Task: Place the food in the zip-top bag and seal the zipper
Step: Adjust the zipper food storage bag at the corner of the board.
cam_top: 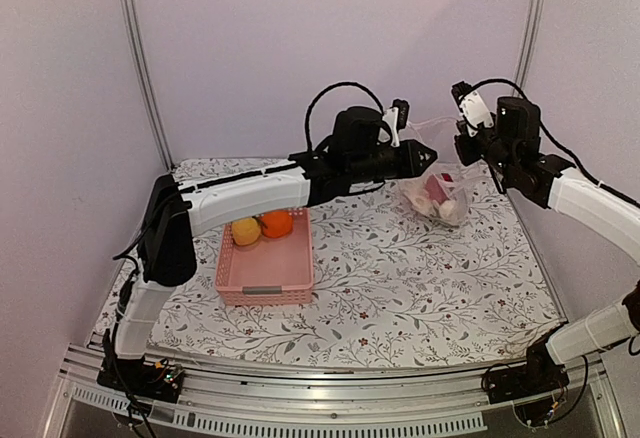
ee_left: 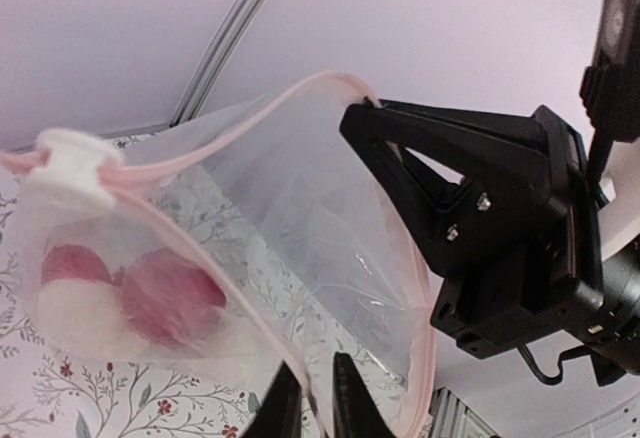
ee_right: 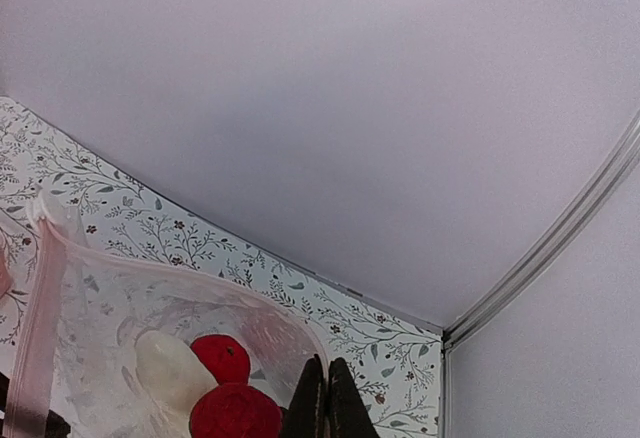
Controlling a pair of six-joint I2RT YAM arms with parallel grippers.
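The clear zip-top bag (cam_top: 440,196) hangs above the back right of the table between both grippers. Red and white food (ee_right: 235,413) lies in its bottom, also seen as red and white food (ee_left: 170,298) in the left wrist view. The pinkish zipper (ee_left: 200,153) rims the open mouth, with a white slider (ee_left: 75,168) at one end. My left gripper (ee_left: 315,403) has its jaws a little apart, the zipper strip running between them. My right gripper (ee_right: 327,388) is shut on the opposite rim. An orange piece (cam_top: 276,223) and a yellow piece (cam_top: 245,231) sit in the basket.
The pink slatted basket (cam_top: 262,283) stands left of centre on the flowered tablecloth, under my left forearm. Lilac walls with metal corner posts close in the back and sides. The right arm's black gripper body (ee_left: 520,228) fills the right of the left wrist view.
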